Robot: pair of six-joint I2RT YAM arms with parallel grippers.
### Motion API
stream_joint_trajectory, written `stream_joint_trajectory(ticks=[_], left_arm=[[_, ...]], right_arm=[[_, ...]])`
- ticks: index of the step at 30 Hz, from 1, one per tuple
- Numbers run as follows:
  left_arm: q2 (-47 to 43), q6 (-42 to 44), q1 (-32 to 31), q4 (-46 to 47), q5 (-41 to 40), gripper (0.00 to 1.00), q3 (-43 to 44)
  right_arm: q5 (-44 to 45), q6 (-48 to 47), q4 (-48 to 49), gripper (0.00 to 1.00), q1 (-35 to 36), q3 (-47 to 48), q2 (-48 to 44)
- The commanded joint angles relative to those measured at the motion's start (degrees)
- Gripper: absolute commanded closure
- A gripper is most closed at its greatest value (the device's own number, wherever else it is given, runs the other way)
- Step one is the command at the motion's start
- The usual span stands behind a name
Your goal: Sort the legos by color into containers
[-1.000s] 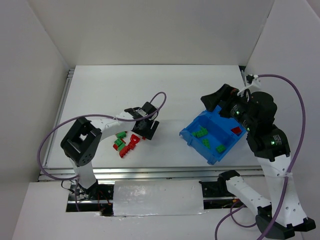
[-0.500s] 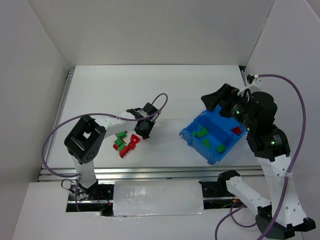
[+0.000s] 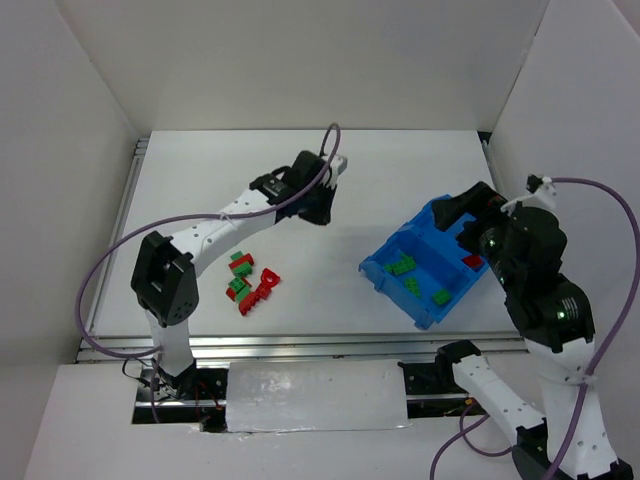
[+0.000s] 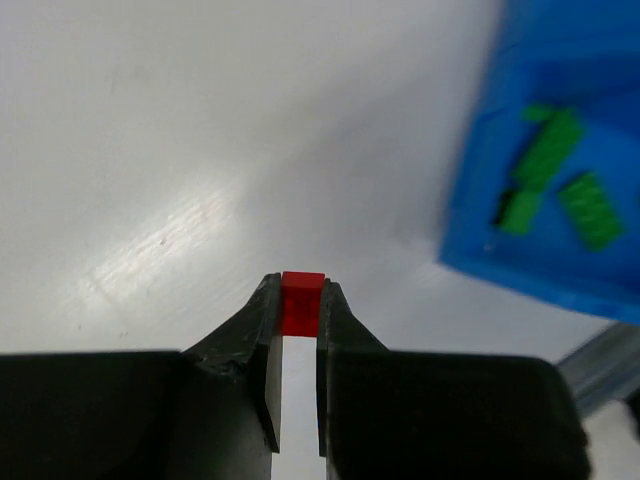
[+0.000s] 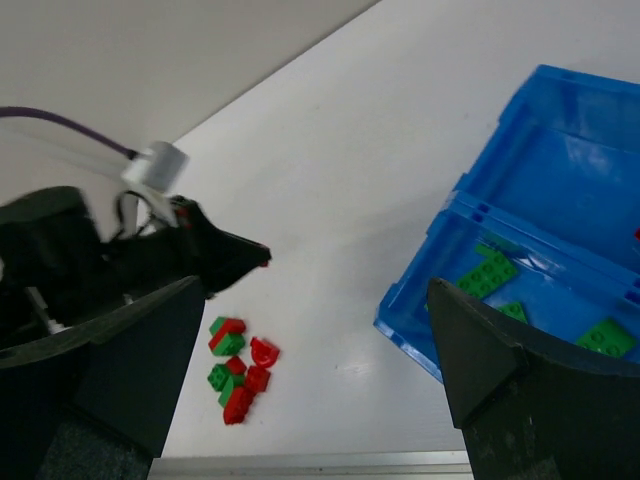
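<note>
Three white walls [image 3: 300, 60] flank the table [image 3: 400, 180] holding legos [image 3: 250, 285].

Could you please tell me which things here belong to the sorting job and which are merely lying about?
Job: small red plastic brick in left hand; loose pile of red and green plastic bricks; blue rectangular plastic bin holding green bricks.
Not the job: purple cables; silvery strip; white table.

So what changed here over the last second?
The left gripper, shut on a red brick, lifted off the pile and swung farther out and rightward. The right gripper, open, pulled back slightly rightward by the far end of the blue bin. The bin and the remaining pile stayed put.
</note>
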Motion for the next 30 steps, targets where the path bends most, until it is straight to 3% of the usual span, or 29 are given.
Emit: stream_joint_trajectory(ticks=[1,6,9,14,18,19,24,26,27,29,30], left_arm=[[1.56,-2.14,-1.25,3.26,9.79,1.00,13.55],[15.95,-5.91,-4.76,7.47,16.67,1.00,34.29],[22.74,-10.03,-5.99,12.65,19.58,1.00,42.33],[26.79,-18.65,-8.89,34.16,16.43,1.00,40.94],[31.53,-22.34,-11.35,40.60,14.84,1.00,45.51],[32.42,-23.05,-12.05,41.84,14.75,0.94,45.87],[37.44,-25.87,-13.03,44.31,14.04,0.88,47.19],[38.32,-26.40,-12.94,44.57,13.08,0.68,46.14],[38.58,-26.58,-12.85,44.58,12.90,0.49,46.05],[39.46,-26.32,-12.77,44.14,12.46,0.32,46.83],[39.46,-26.31,-12.76,43.61,12.02,0.18,47.01]], right_arm=[[10.94,5.89,-5.84,0.01,0.31,0.80,-4.76],[11.13,8.01,-6.81,0.01,0.31,0.98,-9.86],[10.17,7.74,-8.22,0.00,0.39,2.29,-9.70],[7.00,8.01,-12.17,0.01,0.31,5.37,-10.48],[6.03,7.31,-14.63,0.01,0.39,6.51,-11.63],[5.86,7.13,-15.25,0.01,0.31,6.86,-11.81],[4.89,5.90,-16.83,0.01,0.22,8.80,-12.42],[4.01,5.37,-17.36,0.01,0.39,9.41,-12.42],[3.49,5.02,-17.80,0.01,0.39,9.67,-12.16],[2.43,4.23,-17.89,0.01,0.39,10.29,-11.81],[2.34,3.97,-17.80,0.01,0.39,10.21,-11.63]])
